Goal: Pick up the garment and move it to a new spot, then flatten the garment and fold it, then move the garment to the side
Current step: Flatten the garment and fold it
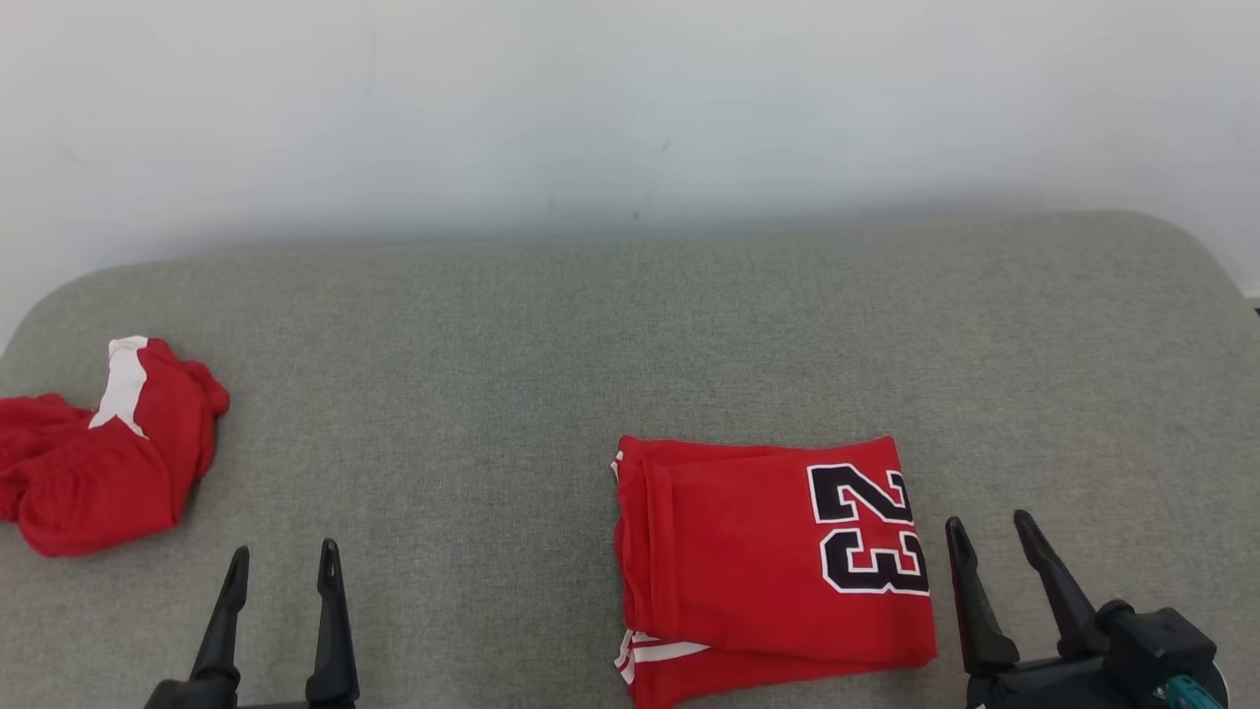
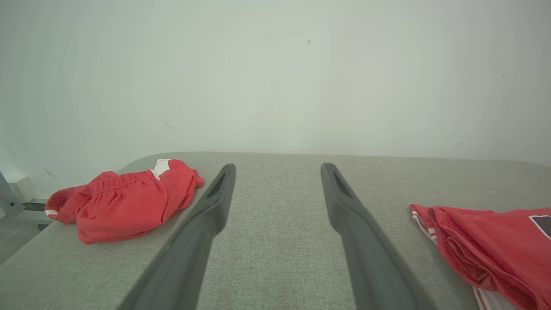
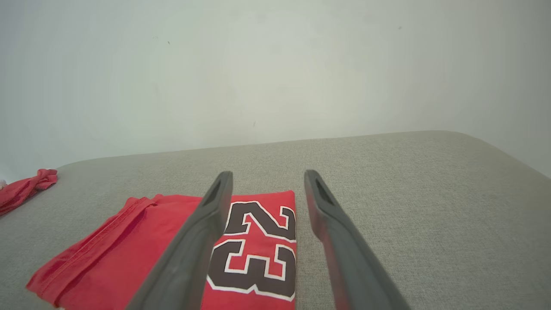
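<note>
A grey fabric-covered surface (image 1: 492,374) stands against a pale wall (image 1: 630,98). A little right of its middle, near the front edge, lies a folded red sports jersey (image 1: 768,561) with a black number 23 edged in white. It is a neat rectangle, its layers stacked flat, with white trim peeping out at the near left corner.

The right hand (image 1: 987,519) hovers just beside the jersey's right edge, next to the number. Its two long dark fingers stand apart and grasp nothing. That spot suggests it was placed there to set the bundle down by that edge. From the right wrist view, the fingers point across the number end of the jersey.

The left hand (image 1: 284,549) waits at the lower left over bare cloth, well apart from the jersey. It is spread wide and empty, and seems to be keeping clear.

At the far left edge sits a crumpled red garment with a white stripe (image 1: 108,463) — possibly shorts, heaped and unfolded.

Judging by the tidy fold, the folding looks done, and the move to the side is either finished or nearly so.
</note>
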Robot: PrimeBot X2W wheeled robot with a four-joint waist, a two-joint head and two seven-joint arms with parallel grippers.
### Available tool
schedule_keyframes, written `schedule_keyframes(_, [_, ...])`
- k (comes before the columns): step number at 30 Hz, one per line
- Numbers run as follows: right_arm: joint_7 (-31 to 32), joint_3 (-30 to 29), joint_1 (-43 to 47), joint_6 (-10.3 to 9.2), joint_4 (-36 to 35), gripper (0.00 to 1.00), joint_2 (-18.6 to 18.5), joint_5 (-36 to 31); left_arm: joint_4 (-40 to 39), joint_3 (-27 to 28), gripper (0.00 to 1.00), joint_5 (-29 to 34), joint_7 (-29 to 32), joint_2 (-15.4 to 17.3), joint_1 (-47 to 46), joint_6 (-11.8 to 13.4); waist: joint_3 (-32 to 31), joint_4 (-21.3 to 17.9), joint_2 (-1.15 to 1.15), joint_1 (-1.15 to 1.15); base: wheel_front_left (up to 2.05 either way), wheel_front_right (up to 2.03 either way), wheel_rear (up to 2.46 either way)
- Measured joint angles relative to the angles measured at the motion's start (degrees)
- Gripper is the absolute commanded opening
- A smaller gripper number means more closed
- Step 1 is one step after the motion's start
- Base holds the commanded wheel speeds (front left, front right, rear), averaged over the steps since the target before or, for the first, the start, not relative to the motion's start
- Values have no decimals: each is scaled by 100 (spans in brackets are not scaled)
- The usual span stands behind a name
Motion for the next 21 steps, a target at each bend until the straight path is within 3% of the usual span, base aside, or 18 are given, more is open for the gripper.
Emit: schedule_keyframes(21, [0, -430, 408, 0, -168, 100, 291, -344, -11, 79, 100, 141, 0, 48, 347, -29, -217, 52, 0, 0, 0, 0, 0])
